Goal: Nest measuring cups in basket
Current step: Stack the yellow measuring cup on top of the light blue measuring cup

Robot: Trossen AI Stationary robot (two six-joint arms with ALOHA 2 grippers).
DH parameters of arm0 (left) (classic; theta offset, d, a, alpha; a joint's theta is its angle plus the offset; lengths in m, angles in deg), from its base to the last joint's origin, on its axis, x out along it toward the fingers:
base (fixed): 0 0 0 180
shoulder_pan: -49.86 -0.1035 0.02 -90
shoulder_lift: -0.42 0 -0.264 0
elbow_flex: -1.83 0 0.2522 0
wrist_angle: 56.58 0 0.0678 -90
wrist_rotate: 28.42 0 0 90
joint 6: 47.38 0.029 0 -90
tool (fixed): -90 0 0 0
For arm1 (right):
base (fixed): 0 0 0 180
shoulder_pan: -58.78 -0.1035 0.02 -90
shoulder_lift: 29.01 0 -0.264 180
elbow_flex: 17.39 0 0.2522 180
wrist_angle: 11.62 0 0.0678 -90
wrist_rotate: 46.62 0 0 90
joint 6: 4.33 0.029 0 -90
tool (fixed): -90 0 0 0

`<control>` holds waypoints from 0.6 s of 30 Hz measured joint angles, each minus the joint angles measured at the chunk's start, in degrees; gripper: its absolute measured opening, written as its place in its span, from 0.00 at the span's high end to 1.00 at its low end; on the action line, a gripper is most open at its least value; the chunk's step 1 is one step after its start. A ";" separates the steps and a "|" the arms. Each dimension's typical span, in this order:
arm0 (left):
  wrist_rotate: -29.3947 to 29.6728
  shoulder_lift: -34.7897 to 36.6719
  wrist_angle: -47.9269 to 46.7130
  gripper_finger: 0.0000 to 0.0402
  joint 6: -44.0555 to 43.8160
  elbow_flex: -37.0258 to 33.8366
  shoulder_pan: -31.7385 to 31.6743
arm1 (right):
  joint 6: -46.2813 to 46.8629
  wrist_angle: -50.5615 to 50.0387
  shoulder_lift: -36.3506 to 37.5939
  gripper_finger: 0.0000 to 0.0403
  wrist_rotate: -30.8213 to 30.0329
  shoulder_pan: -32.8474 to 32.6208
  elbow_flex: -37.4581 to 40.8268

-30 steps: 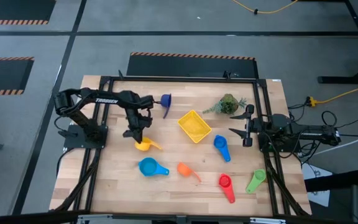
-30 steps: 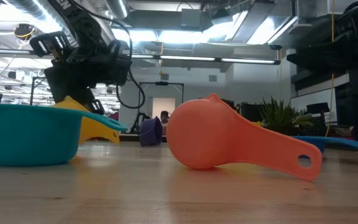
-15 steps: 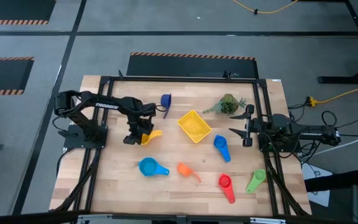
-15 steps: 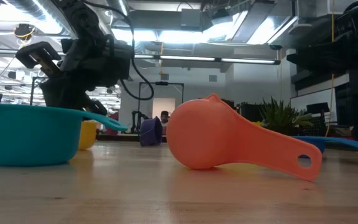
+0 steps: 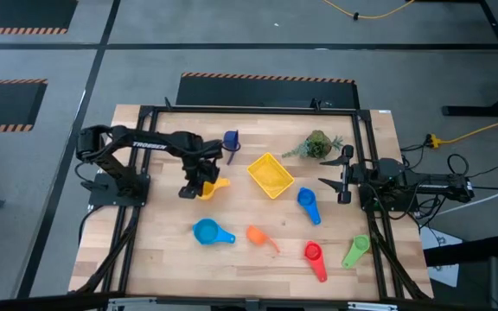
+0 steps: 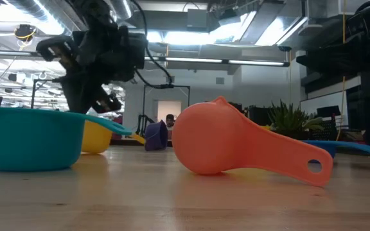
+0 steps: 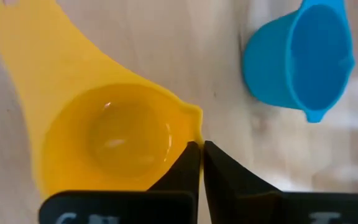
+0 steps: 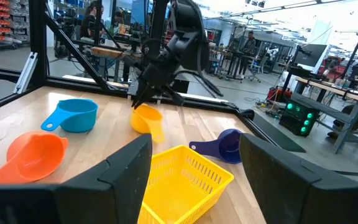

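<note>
My left gripper [image 5: 199, 183] is over the table's left middle, shut on the yellow measuring cup [image 5: 211, 185], left of the square yellow basket [image 5: 271, 174]. The cup's handle points toward the basket. The other cups lie on the wood: dark blue [image 5: 230, 142], blue [image 5: 308, 206], light blue [image 5: 207, 231], orange [image 5: 258, 235], red [image 5: 314, 257] and green [image 5: 355, 250]. My right gripper [image 5: 340, 182] waits open at the right edge, and its wrist view looks over the basket [image 8: 185, 180]. My left gripper pinches the yellow cup's rim [image 7: 188, 127] beside its small pouring lip, away from the handle [image 7: 23, 37]. One finger [image 7: 184, 168] is over the bowl and the other outside. The fingers come from above, pointing down. The cup hangs roughly upright [image 6: 97, 136], close to the table.
A green plant sprig [image 5: 316, 144] lies just beyond and a little right of the basket. A black frame [image 5: 249, 110] rims the table. The light blue cup [image 7: 297, 56] sits close to the held cup. Bare wood lies between the left gripper and the basket.
My left gripper has carried the yellow cup toward the far edge and a little right, toward the basket. The cup has gone from tilted to roughly upright, and its handle has swung round toward the basket. The fingers have closed.
</note>
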State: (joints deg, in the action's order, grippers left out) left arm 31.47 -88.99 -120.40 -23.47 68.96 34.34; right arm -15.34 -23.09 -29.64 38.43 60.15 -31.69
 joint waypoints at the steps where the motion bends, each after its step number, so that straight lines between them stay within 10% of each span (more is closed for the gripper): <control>1: -0.08 -0.02 -0.85 1.00 -0.04 0.76 0.00 | 0.00 0.00 0.00 0.38 0.00 -0.01 0.00; 18: -0.61 -0.02 -4.48 1.00 -2.85 7.55 8.17 | 0.00 0.00 0.00 0.38 0.02 -0.01 -0.02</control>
State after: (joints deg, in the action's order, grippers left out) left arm 30.86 -89.01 -124.89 -26.31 76.52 42.50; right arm -15.34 -23.09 -29.64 38.46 60.14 -31.71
